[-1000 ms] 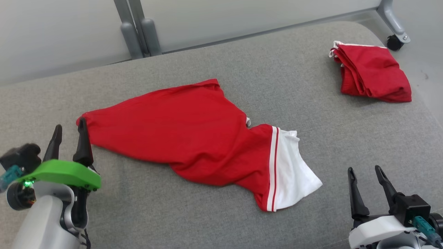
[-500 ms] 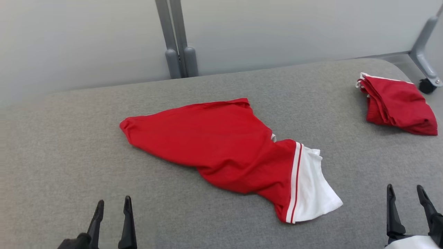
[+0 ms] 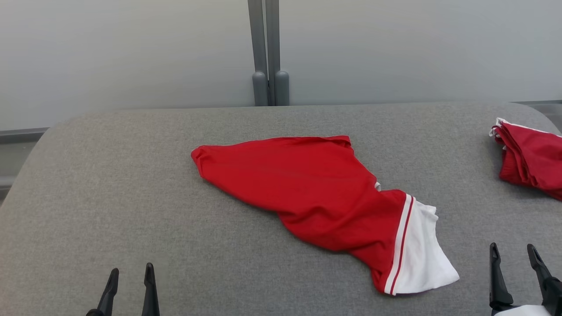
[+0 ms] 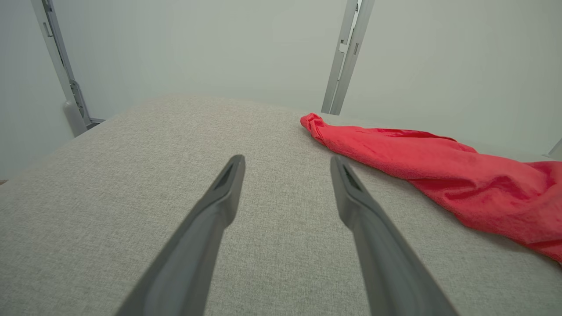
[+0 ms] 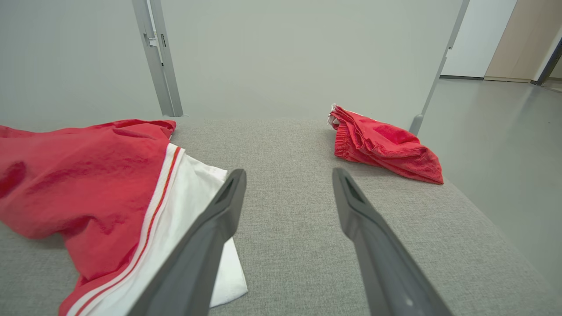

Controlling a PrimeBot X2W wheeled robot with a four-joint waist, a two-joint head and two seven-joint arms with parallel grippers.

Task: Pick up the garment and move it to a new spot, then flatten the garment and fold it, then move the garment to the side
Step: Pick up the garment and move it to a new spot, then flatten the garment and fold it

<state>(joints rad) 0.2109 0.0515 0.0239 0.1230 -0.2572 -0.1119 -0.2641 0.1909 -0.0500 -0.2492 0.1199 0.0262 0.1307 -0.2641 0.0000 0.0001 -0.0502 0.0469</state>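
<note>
Grey woven fabric covers the wide padded surface [image 3: 131, 197], which runs back to a pale wall panel [image 3: 131, 52] split by a grey upright post [image 3: 268, 52]. Both front corners of the far edge are rounded.

The garment [image 3: 316, 193] is red with a white hem band and thin stripes. It lies loose and creased between the two grippers and further out than both. Its narrow red end sits ahead of the left gripper [image 3: 131, 268] and off to that gripper's right. Its white end lies near the right gripper [image 3: 513, 246], just to that gripper's left, with a strip of bare fabric between them.

A second red bundle [image 3: 531, 166], folded, rests ahead of the right gripper and slightly to its right, close to the surface's right edge and well apart from the garment. Past that edge the right wrist view shows pale floor [image 5: 505, 131].

Bare fabric stretches straight ahead of the left gripper and to its left as far as the rounded corner. A clear lane also runs from the right gripper forward, between the white hem and the bundle.

Both grippers sit low at the near edge with their fingers pointing toward the wall. Each has its fingers spread wide, with nothing between them.
</note>
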